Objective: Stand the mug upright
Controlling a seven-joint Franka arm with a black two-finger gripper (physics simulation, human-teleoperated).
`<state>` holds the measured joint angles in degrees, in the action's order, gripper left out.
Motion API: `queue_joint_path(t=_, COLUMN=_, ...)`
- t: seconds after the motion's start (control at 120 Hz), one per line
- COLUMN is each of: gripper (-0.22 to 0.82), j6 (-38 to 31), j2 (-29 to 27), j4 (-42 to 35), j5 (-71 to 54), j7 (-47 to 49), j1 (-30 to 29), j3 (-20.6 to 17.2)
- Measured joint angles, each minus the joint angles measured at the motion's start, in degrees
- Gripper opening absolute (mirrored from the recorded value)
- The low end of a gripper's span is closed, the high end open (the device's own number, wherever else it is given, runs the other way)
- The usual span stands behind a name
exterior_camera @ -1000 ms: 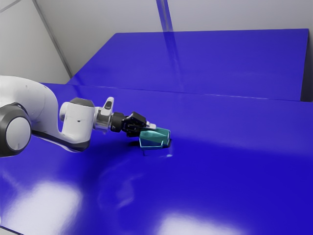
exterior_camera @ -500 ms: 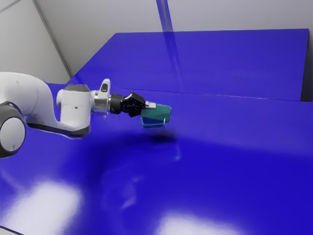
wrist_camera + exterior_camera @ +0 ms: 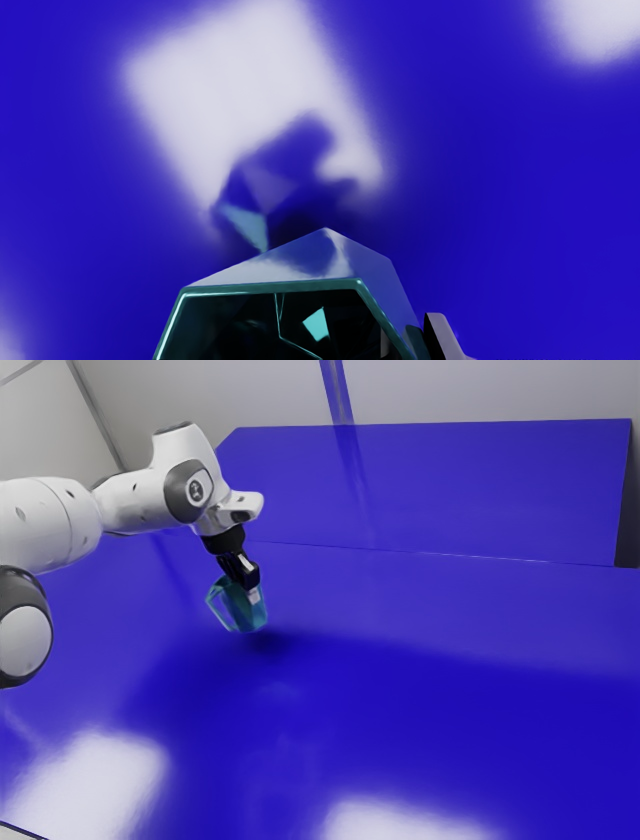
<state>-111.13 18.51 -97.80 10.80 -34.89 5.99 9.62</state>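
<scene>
The jaws of the black two-finger gripper (image 3: 250,592) are clamped on the translucent teal, many-sided mug (image 3: 238,612). In the wrist view a pale grey fingertip (image 3: 442,335), with a dark edge beside it, stands against the outside of the mug. The mug's angular, teal-edged outline faces the camera, with dark inner facets inside it and glossy outer facets beyond. In the exterior view the mug is low over the glossy blue table (image 3: 450,710), its sides slanting; whether it is fully upright or its lowest part touches the table I cannot tell. A dark shadow lies just beneath it, and its reflection shows on the table in the wrist view. Above the gripper, the white arm (image 3: 140,500) bends down from the exterior view's left. Farther out are pale light patches on the table and a light grey wall (image 3: 480,385) behind it.
</scene>
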Motion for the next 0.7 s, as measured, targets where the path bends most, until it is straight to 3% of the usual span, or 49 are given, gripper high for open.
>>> queue_joint_path(t=0.308, gripper=-0.17, j6=-7.3, j2=3.6, j4=-2.6, j5=-5.2, j7=15.4, j1=0.6, j3=-0.4)
queue_joint_path(t=0.517, gripper=0.26, j6=-8.7, j2=3.6, j4=-2.5, j5=-5.0, j7=22.1, j1=0.6, j3=-0.5)
queue_joint_path(t=0.7, gripper=0.45, j6=-8.8, j2=2.0, j4=-2.2, j5=-5.0, j7=26.3, j1=0.6, j3=-0.5)
